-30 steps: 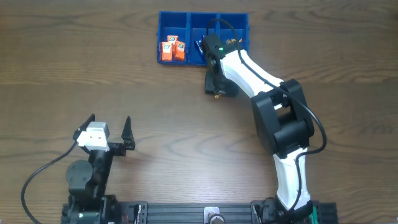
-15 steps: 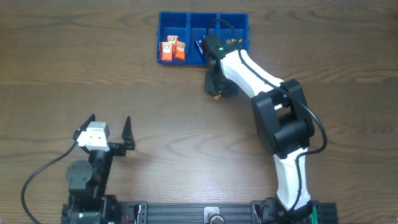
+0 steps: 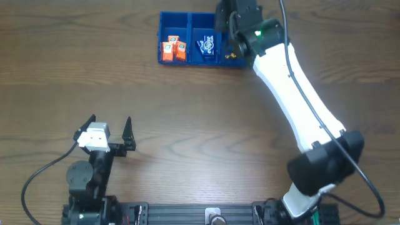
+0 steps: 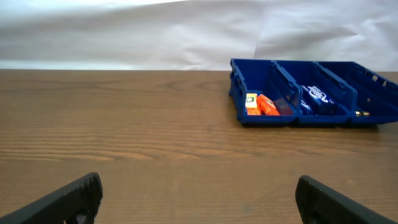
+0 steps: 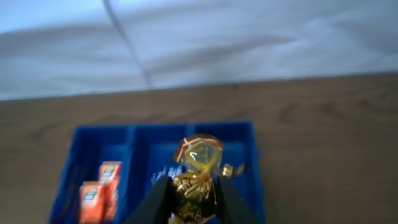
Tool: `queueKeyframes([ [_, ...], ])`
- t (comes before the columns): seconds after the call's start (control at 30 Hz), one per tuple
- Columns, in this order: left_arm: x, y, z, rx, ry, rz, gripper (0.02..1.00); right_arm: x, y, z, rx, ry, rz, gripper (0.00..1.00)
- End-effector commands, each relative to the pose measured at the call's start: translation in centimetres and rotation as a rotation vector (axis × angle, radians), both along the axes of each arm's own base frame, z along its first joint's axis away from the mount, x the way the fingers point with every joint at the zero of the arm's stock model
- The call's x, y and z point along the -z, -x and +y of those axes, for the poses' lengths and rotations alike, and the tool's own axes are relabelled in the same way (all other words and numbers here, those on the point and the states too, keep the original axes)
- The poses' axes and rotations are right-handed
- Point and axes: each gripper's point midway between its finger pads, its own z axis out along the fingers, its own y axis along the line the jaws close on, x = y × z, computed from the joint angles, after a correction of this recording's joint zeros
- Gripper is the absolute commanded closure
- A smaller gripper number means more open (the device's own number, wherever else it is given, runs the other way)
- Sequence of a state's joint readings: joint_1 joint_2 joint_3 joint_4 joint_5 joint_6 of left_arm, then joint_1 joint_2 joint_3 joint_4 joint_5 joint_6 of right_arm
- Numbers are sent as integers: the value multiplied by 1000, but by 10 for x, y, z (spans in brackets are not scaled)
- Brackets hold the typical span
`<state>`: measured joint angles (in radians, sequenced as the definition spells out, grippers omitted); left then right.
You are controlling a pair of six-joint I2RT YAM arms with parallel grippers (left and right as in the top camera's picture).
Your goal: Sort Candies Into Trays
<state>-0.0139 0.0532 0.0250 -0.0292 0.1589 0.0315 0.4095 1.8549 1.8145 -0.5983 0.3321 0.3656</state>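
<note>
Gold candy [image 5: 198, 163], pinched in the right gripper [image 5: 194, 198], hangs above the blue tray [image 5: 99, 134] at the top view's upper middle, so it likely needs centring over the rightmost of 3 compartments, beside the gold piece [image 5: 231, 169] there, before release.
</note>
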Motion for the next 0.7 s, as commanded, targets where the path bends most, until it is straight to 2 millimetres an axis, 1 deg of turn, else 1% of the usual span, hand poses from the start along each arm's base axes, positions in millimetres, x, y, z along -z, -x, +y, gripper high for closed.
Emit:
queueKeyframes([
  [0.03,17,2,-3,20,-11,46,23,77,-38,-20,46,120,77,965],
  [0.1,17,2,-3,20,-11,46,23,103,-50,-24,58,126,93,965],
  [0.2,17,2,-3,20,-11,46,20,127,-54,-28,65,140,131,965],
  [0.27,17,2,-3,20,-11,46,20,139,-55,-30,69,148,151,965],
  [0.33,17,2,-3,20,-11,46,20,142,-56,-34,74,149,160,965],
  [0.37,17,2,-3,20,-11,46,20,143,-55,-34,73,148,164,950],
  [0.4,17,2,-3,20,-11,46,20,144,-55,-34,71,149,168,899],
  [0.43,17,2,-3,20,-11,46,20,145,-54,-33,66,147,174,774],
  [0.47,17,2,-3,20,-11,46,20,145,-53,-32,61,143,178,595],
  [0.53,17,2,-3,20,-11,46,20,146,-53,-29,46,132,183,397],
  [0.6,17,2,-3,20,-11,46,20,147,-53,-26,33,119,184,86],
  [0.63,17,2,-3,20,-11,46,23,146,-53,-25,32,119,183,1],
  [0.7,17,2,-3,20,-11,46,20,147,-53,-25,31,119,183,1],
])
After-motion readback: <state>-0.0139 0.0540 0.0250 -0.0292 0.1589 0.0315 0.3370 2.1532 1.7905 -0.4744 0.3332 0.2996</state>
